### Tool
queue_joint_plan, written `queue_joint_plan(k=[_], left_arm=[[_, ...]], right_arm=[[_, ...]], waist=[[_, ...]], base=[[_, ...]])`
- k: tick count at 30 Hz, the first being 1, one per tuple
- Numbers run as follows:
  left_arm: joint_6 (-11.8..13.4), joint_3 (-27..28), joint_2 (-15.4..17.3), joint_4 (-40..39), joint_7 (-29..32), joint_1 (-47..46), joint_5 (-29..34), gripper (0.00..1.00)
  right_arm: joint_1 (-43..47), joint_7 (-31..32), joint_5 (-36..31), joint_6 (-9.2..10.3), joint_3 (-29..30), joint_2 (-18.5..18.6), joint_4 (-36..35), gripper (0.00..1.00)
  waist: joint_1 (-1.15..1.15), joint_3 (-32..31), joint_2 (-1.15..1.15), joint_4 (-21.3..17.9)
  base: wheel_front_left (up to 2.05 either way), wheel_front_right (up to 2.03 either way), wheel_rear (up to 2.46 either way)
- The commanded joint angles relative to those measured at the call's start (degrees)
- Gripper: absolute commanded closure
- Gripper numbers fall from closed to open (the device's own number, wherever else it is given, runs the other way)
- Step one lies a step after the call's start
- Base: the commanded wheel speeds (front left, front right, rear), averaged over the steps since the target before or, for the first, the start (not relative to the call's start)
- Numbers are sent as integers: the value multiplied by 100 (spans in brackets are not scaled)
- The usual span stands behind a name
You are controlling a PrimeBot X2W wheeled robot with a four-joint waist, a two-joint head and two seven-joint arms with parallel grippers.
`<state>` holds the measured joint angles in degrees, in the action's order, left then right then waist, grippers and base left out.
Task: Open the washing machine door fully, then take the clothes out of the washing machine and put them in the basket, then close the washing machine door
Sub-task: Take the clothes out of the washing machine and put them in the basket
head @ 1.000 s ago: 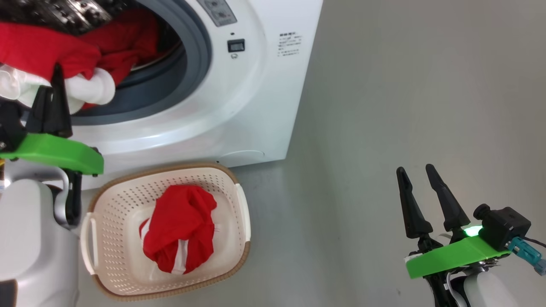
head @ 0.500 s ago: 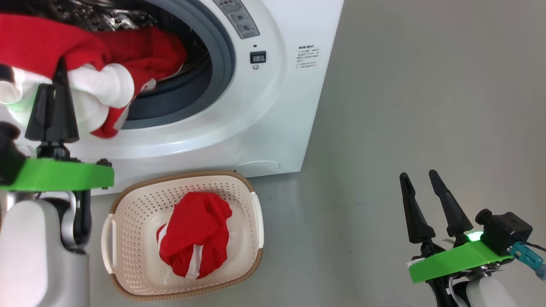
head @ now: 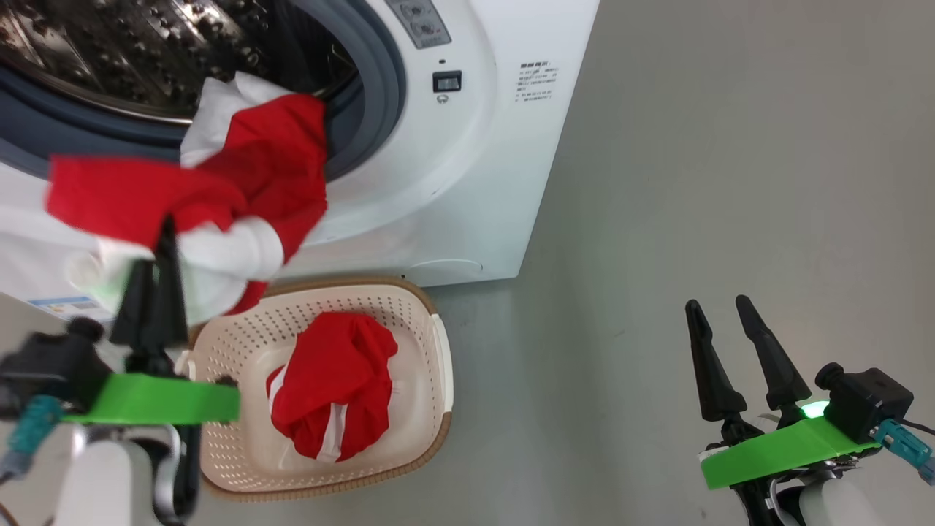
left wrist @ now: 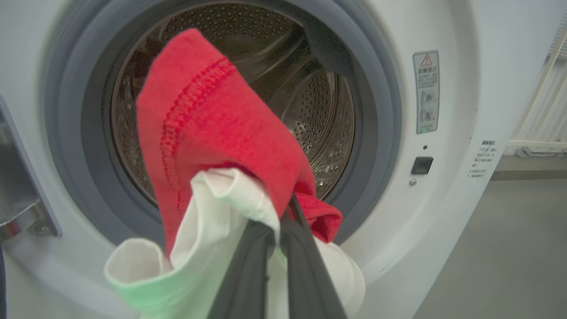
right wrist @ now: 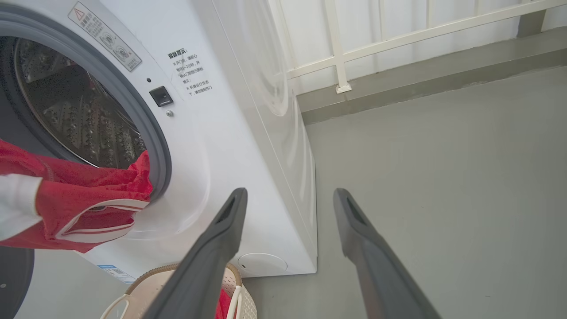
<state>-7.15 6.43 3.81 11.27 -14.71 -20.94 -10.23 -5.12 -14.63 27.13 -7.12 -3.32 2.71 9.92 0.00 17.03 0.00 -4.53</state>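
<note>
Mid-haul on the laundry here. The left claw (head: 165,237) is pinched tight on a bunched white fold of a bright red garment with white parts (head: 263,161). The cloth hangs in front of the big white front-loading washing machine (head: 482,183), just above the back left corner of the small cream perforated plastic basket with the brown woven-look rim (head: 440,365). One end of the garment drapes over the grey rubber gasket (head: 383,109) at the mouth of the perforated steel drum (head: 131,51), so it's not free of the machine yet. Another red and white piece (head: 329,394) already sits in the basket. My plan is to back out and lift a bit until that end clears the gasket, otherwise I reckon it drags or snags. Then I swing over the middle of the basket and go low before letting go, so the floppy fabric doesn't spill over the rim onto the grey floor (head: 694,183). The basket is small and partly full, so I'd aim for the free side. The right claw (head: 717,305) hangs wide open with nothing in it, well off to the side, and I'm leaving it parked.
</note>
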Motion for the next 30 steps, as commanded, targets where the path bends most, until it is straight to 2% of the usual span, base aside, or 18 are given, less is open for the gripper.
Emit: queue_joint_plan(k=[1,12,30], left_arm=[[-32,128,96,11,-29,87,19,100],[-33,-120,53,1650,-29,12,148,100],[-34,-611,437,4169,-29,-1531,197,100]], right_arm=[[-84,-37,-34,-36,-151,17,-153,0],[-274,-37,-45,-36,-220,17,-191,0],[-791,-37,132,-36,-370,17,-392,0]], waist=[[0,96,0,1],[0,527,0,-36],[0,1782,0,-345]], base=[[0,0,0],[0,0,0],[0,0,0]])
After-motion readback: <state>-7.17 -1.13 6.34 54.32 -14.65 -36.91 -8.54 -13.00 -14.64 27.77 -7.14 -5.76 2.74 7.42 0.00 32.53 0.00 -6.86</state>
